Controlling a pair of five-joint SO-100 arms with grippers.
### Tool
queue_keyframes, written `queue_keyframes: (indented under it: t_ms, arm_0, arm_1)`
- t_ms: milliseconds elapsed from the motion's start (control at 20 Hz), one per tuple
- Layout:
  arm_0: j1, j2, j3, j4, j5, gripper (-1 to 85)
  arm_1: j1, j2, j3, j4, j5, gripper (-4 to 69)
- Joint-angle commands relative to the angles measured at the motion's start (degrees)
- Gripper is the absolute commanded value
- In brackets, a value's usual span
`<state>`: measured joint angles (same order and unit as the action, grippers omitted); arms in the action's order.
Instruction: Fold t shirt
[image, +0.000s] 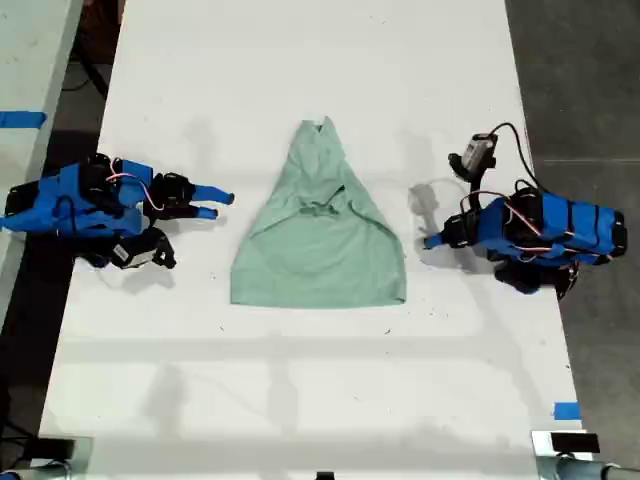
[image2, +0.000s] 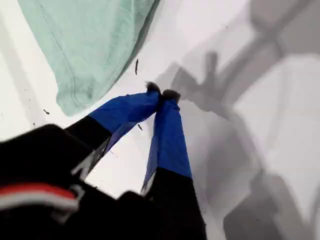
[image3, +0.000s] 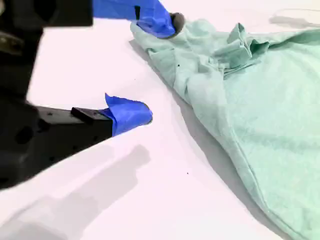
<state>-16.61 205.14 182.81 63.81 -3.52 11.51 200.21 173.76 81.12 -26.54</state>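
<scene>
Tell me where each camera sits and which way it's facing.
Exterior: overhead, looking down on the table, the shirt and both arms.
First wrist: on my first tool, which is shut, facing a shirt corner.
Second wrist: on my second tool, which is open, facing the shirt's edge.
All three share the shirt.

Bright overhead light, soft multiple shadows on white table (image: 300, 400); wrist views' near parts blurred

Pale mint-green t shirt (image: 318, 240) – plain, no pattern. White table (image: 300, 400). Bright blue arms with black parts – blue tape on the tips of my first gripper (image2: 161, 95) and my second gripper (image3: 157, 70). Small blue tape mark (image: 566, 410) on the table.
</scene>
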Motion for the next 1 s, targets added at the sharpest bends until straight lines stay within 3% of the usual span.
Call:
queue_keyframes:
  t_ms: [0, 250, 500, 750, 950]
  arm_0:
    - [-5.5, 0.4, 0.9, -1.2, 1.7, -0.1]
    - [-5.4, 0.4, 0.9, -1.2, 1.6, -0.1]
    - [-5.5, 0.4, 0.9, -1.2, 1.6, -0.1]
    - [-4.9, 0.4, 0.9, -1.2, 1.6, -0.1]
    - [-4.7, 0.4, 1.0, -1.2, 1.6, -0.1]
  arm_1:
    - [-0.3, 0.3, 2.5, -1.0, 6.5, 2.3]
    - [-0.6, 0.3, 0.7, 0.4, 7.7, 6.0]
    - [-3.6, -6.9, -13.5, 4.7, 9.4, 13.7]
    - [-9.6, -45.4, -33.4, -2.7, 17.4, 16.9]
    - [-12.7, -64.2, -38.5, -9.8, 22.8, 19.4]
